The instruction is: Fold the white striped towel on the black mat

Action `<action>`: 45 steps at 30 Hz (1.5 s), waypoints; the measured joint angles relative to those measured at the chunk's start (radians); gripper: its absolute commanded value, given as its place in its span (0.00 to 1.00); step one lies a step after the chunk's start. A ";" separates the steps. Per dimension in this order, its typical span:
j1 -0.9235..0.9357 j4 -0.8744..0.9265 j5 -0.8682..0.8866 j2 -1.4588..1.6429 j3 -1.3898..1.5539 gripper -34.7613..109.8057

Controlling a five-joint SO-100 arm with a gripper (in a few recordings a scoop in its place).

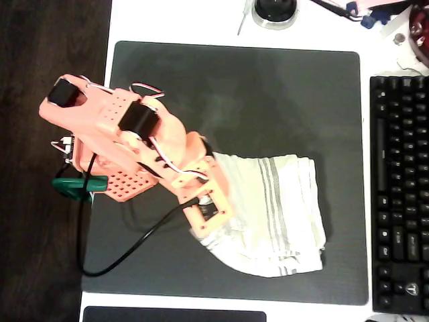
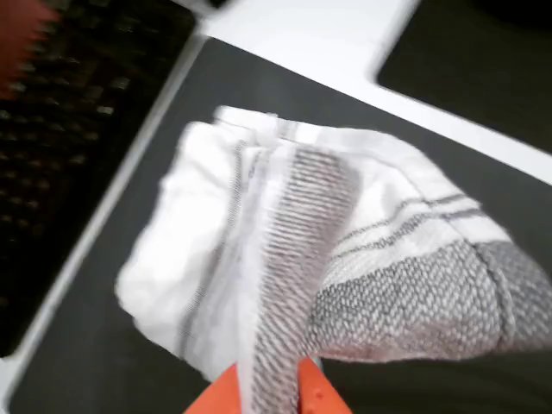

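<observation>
Your orange gripper is pinched shut on an edge of the white striped towel (soft, limp, sure to sag and drag), which lies bunched toward five o'clock on the black mat, so keep hold near that hem.

The overhead view is bright and evenly lit but soft and a little washed out; the white bench along the top glares. The black mat reads as flat matte grey with a faint pale haze near its middle. The arm casts only a soft shadow. The wrist view is smeared by motion blur: the white striped towel and the keyboard lack sharp edges.
</observation>
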 measured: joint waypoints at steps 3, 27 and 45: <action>-0.012 -0.184 0.052 -0.074 0.025 0.24; 0.206 0.081 -0.149 -0.041 0.143 0.24; 0.314 0.333 -0.311 0.161 -0.086 0.24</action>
